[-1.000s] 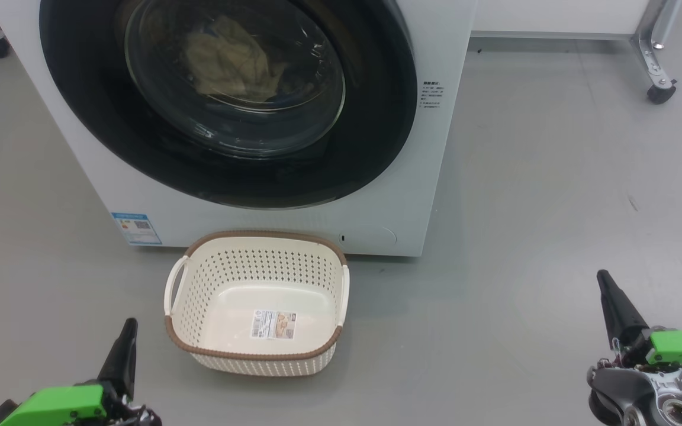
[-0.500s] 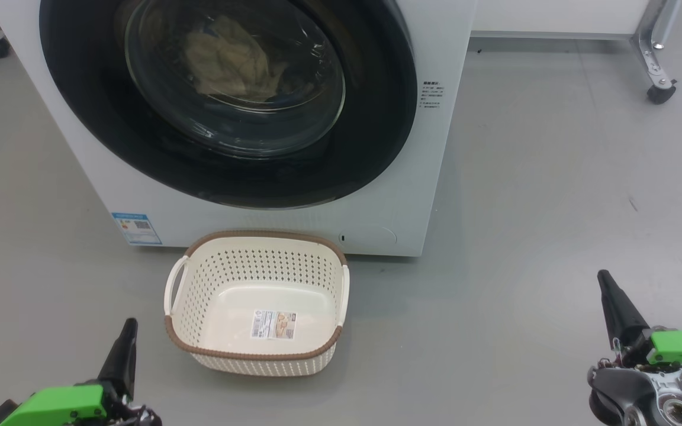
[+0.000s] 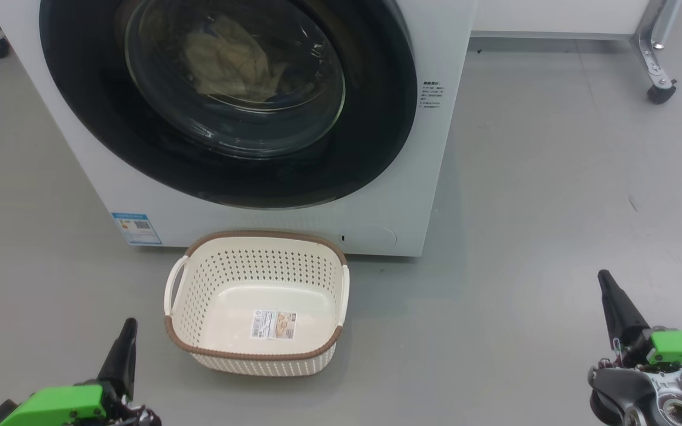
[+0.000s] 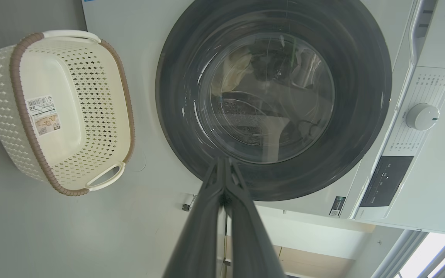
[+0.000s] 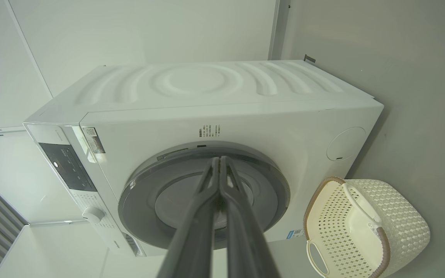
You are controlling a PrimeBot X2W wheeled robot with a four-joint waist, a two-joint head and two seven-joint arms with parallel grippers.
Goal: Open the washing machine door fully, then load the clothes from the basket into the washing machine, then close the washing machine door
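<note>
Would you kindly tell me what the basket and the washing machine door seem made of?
The basket looks like matte cream moulded plastic: regular punched holes, smooth floor, brown woven-look rim. The washing machine door seems a glossy black plastic ring around clear glass: it reflects light, and the clothes show through.

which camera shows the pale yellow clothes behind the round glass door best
The head view: the crumpled pale-yellow clothes lie large behind the black-ringed glass door. The left wrist view gives a smaller pale patch. The right wrist view sees the door aslant, clothes too unclear to tell.
</note>
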